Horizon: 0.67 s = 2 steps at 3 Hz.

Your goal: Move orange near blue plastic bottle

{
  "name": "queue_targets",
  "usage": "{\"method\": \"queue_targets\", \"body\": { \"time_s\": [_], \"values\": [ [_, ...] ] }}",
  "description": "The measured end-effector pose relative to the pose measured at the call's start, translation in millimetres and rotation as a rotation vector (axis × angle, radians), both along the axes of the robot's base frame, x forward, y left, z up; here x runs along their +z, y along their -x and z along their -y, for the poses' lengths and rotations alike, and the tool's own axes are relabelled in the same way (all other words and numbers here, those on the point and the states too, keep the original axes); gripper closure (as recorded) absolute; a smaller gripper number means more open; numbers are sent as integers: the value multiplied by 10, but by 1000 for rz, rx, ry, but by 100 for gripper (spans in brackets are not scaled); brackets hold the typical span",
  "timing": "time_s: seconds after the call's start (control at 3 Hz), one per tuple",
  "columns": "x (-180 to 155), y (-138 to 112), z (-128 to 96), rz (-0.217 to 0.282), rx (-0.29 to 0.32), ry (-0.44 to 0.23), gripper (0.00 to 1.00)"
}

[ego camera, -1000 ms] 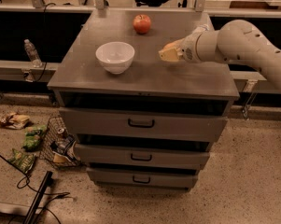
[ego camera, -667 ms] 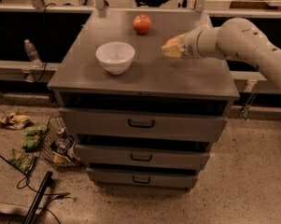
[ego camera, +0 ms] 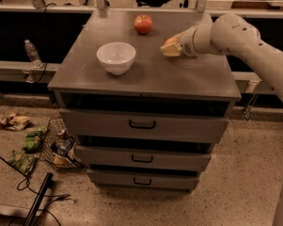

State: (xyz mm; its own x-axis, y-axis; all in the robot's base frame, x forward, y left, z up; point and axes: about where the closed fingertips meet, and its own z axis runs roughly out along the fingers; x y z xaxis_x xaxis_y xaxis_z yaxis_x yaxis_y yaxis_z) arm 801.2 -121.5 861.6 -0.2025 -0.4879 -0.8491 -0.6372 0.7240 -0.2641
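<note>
Two loose things show on the grey bench (ego camera: 178, 79) in the camera view: a red apple (ego camera: 143, 23) near the far edge and a white bowl (ego camera: 116, 57) left of centre. Neither belongs to the task. The end effector (ego camera: 171, 47) hangs low over the bench, just right of the apple, at the tip of a pale, smooth-shelled arm (ego camera: 235, 34) reaching in from the right; it is parted rather than pressed together, but how widely, and whether the fingers are still opening, I cannot tell. An orange shows partly between the gripper's fingers. No blue plastic bottle shows on the bench; only a small clear bottle (ego camera: 32, 53) stands on a ledge well off to the left. By my judgement, doing this step well means travelling low, passing clear of apple and bowl, and setting the round fruit down gently so it cannot roll on the flat, matte top. The bowl looks glossy and hard, the apple waxy, and the drawers (ego camera: 142, 125) below are plain-fronted with dark handles.
</note>
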Motion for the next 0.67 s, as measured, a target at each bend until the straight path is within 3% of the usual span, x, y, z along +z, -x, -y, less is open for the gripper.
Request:
{"method": "queue_targets", "body": {
  "time_s": [0.67],
  "values": [
    [-84,-59,-85,-12,27,34,5]
  ]
}}
